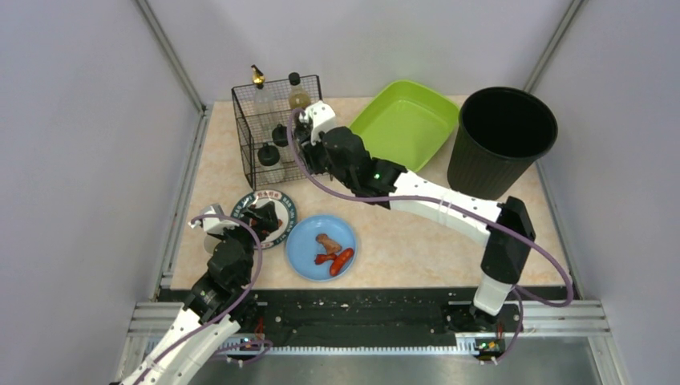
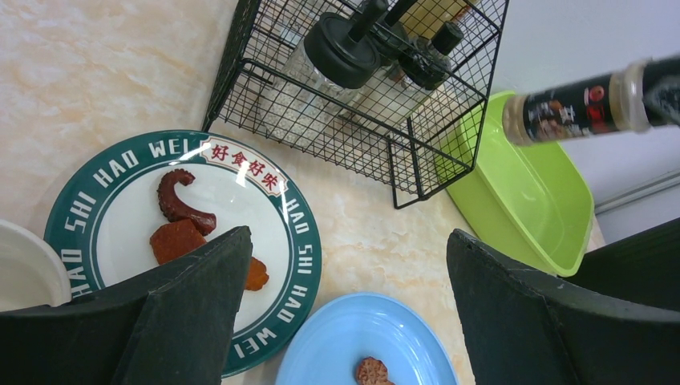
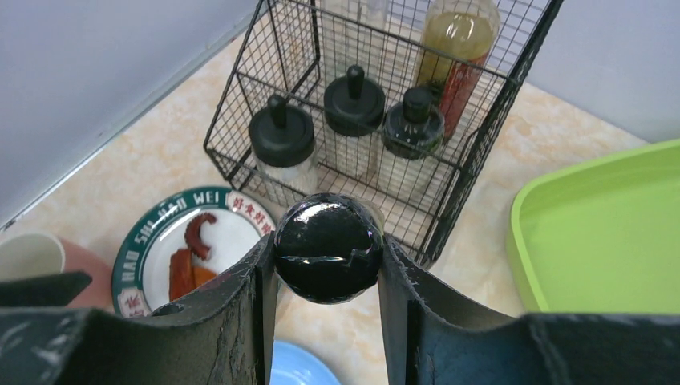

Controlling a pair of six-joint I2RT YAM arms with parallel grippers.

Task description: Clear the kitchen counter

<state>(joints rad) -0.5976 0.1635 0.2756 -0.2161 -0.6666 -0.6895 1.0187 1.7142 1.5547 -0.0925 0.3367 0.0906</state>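
Kitchen counter (image 1: 401, 257); bottle (image 2: 573, 108) label only from left wrist.

counter (image 1: 401, 249) beige marbled | plate (image 1: 298, 245) blue | tub (image 1: 401, 120) lime green | bin (image 1: 489, 168) black | rack (image 1: 244, 136) black

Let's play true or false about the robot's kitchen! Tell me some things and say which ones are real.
1. The right fingers hold a black-capped bottle. True.
2. The left fingers are pinching food on the green-rimmed plate. False: they are open above it, holding nothing.
3. The black bin stands right of the green tub. True.
4. The blue plate is empty. False: reddish food pieces lie on it.
5. The wire rack holds several bottles. True.
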